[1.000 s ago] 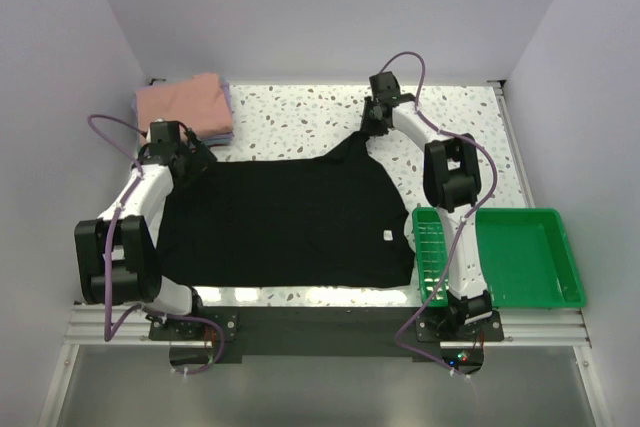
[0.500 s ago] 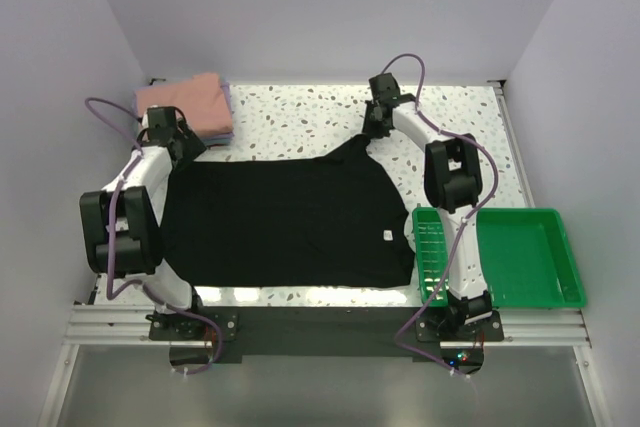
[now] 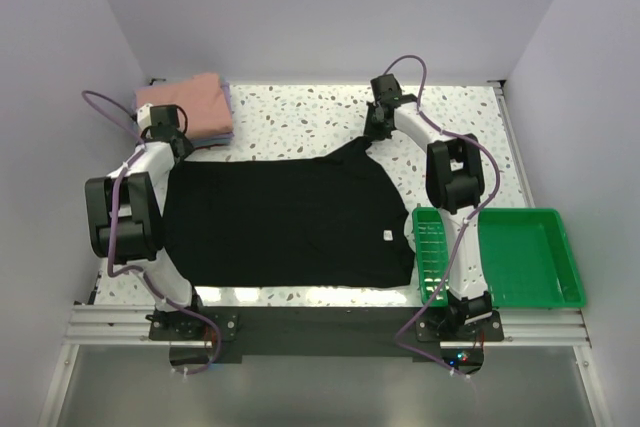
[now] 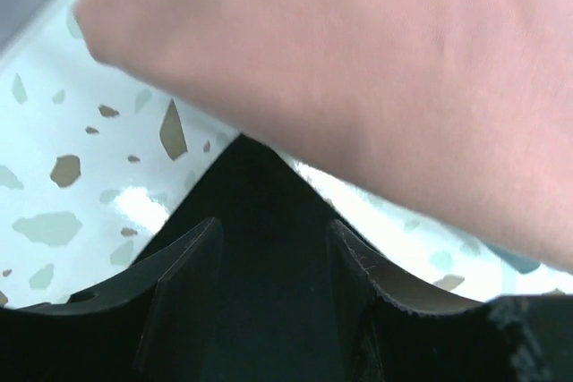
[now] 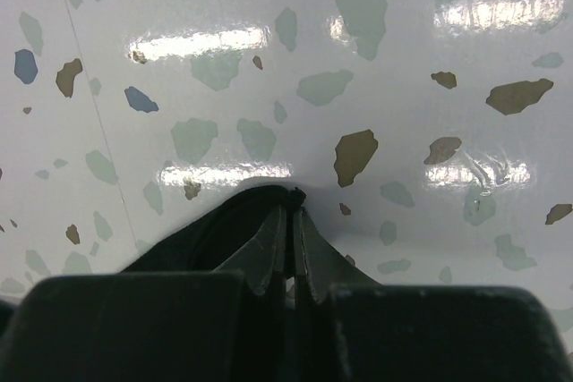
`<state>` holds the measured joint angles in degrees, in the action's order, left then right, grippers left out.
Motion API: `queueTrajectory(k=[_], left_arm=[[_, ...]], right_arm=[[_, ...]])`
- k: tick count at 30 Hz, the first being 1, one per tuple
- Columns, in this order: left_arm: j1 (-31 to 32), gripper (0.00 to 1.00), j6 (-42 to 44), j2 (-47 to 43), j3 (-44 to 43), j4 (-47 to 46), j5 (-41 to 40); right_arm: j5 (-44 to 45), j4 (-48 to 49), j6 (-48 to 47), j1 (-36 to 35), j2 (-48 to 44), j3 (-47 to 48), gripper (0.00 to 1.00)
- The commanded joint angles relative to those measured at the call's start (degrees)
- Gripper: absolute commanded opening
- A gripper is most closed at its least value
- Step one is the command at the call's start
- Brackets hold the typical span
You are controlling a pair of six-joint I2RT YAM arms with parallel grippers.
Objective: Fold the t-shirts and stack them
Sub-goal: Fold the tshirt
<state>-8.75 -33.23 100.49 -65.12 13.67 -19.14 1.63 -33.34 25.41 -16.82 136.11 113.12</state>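
The black t-shirt [image 3: 290,217] lies spread flat on the speckled table, its small white tag [image 3: 385,235] near the collar, at the right. My left gripper [image 3: 185,145] is at the shirt's far left hem corner, just in front of the folded stack. In the left wrist view it [image 4: 269,230] stands open with black cloth [image 4: 255,176] between its fingers. My right gripper [image 3: 368,132] is at the far right sleeve. In the right wrist view it [image 5: 291,212] is shut on a pinch of the black cloth [image 5: 206,230]. The salmon-pink folded shirt [image 3: 185,102] tops the stack and fills the upper right of the left wrist view [image 4: 358,60].
A lavender and bluish layer [image 3: 228,119] shows under the salmon shirt at the far left corner. A green plastic tray [image 3: 565,267] sits at the near right, beside the shirt's collar end. Walls close in the table on the left, back and right.
My left gripper has moved away and to the left, up to the front of the folded stack. The right gripper and the shirt's body have barely moved.
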Motion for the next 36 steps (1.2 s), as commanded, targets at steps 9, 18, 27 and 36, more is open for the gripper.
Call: queueTrajectory(k=[9, 18, 27, 36], left_arm=[[-0.9, 0.51, 0.1, 5.9, 0.0, -9.6, -6.7], [-0.9, 0.46, -1.3, 9.2, -0.4, -10.8, -7.1], [-1.0, 0.45, -3.8, 13.9, -5.5, -5.9, -7.3], [-1.0, 0.08, -4.9, 14.0, -5.1, -5.1, -7.2]], right_arm=[[-0.4, -4.4, -0.4, 0.5, -3.0, -1.3, 0.0], [-0.4, -4.4, -0.5, 0.7, -3.0, -1.7, 0.0], [-0.9, -4.5, -0.3, 1.1, -2.7, -1.1, 0.0], [-0.7, -4.7, -0.4, 1.4, -3.2, -1.2, 0.0]])
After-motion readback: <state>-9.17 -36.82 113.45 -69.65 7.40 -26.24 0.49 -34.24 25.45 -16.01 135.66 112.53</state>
